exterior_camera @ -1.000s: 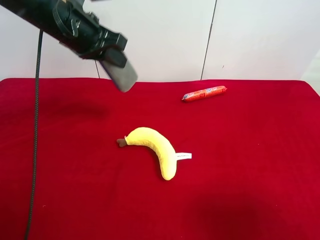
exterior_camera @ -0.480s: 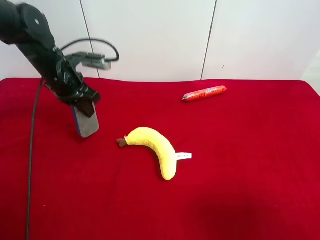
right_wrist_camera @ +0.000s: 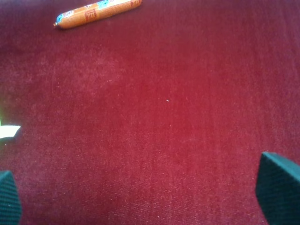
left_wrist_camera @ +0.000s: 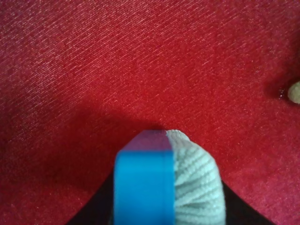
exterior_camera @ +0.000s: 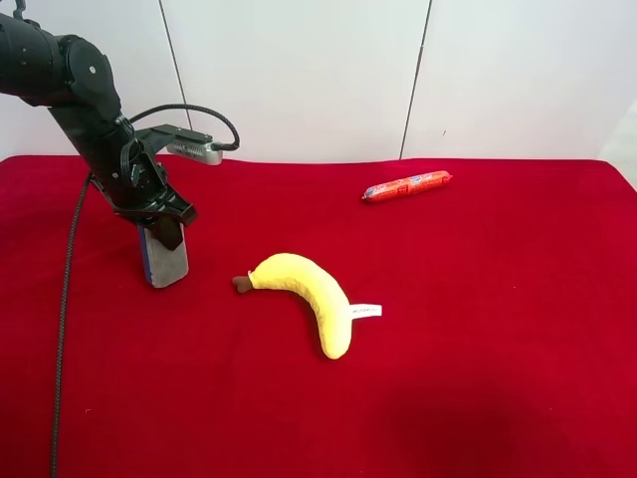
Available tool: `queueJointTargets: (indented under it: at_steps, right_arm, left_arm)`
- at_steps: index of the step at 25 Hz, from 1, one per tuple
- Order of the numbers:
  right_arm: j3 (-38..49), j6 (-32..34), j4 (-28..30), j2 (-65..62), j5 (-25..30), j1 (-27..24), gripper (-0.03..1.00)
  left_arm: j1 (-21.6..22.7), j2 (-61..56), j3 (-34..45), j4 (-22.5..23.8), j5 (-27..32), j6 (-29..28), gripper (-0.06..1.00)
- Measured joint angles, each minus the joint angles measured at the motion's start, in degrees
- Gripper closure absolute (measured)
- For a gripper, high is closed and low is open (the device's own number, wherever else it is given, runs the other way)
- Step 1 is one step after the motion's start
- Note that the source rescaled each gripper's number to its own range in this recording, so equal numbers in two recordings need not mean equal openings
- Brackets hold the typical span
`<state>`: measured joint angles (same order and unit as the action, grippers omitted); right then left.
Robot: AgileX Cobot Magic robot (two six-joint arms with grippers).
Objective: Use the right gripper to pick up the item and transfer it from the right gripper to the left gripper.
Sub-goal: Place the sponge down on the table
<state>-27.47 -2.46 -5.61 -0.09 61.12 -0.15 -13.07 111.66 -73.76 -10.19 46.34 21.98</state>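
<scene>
The left gripper has its fingers clamped on the eraser pad, which hangs upright with its lower end at the red tabletop, beside the plush banana. The right gripper has its fingers spread wide, empty; a sausage stick lies well apart.

Left hand clamped (right hand apparently agape)

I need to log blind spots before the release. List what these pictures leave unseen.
- Left pincer: its fingers are partly hidden in its wrist view by the flat grey pad with blue underside.
- Pad's lower end, exterior high view: touching the red cloth or not, unclear.
- Right pincer: absent from exterior high; only fingertips show.
</scene>
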Motion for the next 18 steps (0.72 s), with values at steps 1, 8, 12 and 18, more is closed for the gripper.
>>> queueJointTargets:
  at_steps: [1,8,12,18]
  right_arm:
    - [0.0,0.0,0.0,0.0,0.0,0.0,-0.03]
    - [0.0,0.0,0.0,0.0,0.0,0.0,-0.03]
    - [0.0,0.0,0.0,0.0,0.0,0.0,-0.03]
    - [0.0,0.0,0.0,0.0,0.0,0.0,-0.03]
  left_arm:
    - [0.0,0.0,0.0,0.0,0.0,0.0,0.94]
    - [0.0,0.0,0.0,-1.6,0.0,-0.6,0.34]
    - [0.0,0.0,0.0,-2.6,0.0,-1.6,-0.01]
    - [0.0,0.0,0.0,-2.6,0.0,-1.7,-0.05]
